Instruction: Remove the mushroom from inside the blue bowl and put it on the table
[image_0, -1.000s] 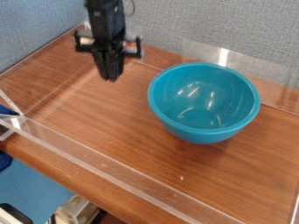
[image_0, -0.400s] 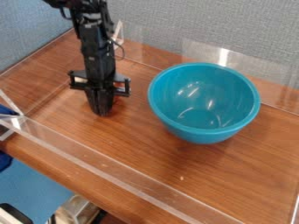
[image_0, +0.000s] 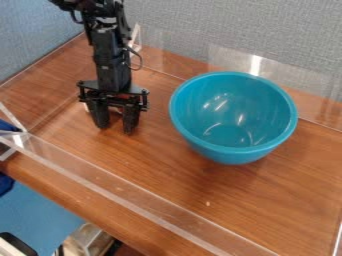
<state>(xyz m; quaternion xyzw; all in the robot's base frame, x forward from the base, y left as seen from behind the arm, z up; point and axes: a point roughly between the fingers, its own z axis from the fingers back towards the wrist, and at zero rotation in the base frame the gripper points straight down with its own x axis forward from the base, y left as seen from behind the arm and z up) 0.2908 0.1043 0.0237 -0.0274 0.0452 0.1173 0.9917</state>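
The blue bowl (image_0: 233, 116) stands on the table (image_0: 201, 185), right of centre, and its inside shows only glossy reflections. My gripper (image_0: 115, 122) points straight down just left of the bowl. Its black fingers (image_0: 98, 117) are spread apart, with the tips at the tabletop. The mushroom is hidden: I cannot make it out between the fingers or anywhere on the wood. Nothing shows as held.
Low clear acrylic walls (image_0: 120, 195) edge the table along the front and left, and another panel (image_0: 254, 65) stands behind the bowl. Bare wood lies in front of the gripper and the bowl.
The gripper came down from above the back left of the table to the tabletop beside the bowl. Its jaws, shut a moment ago, now stand apart.
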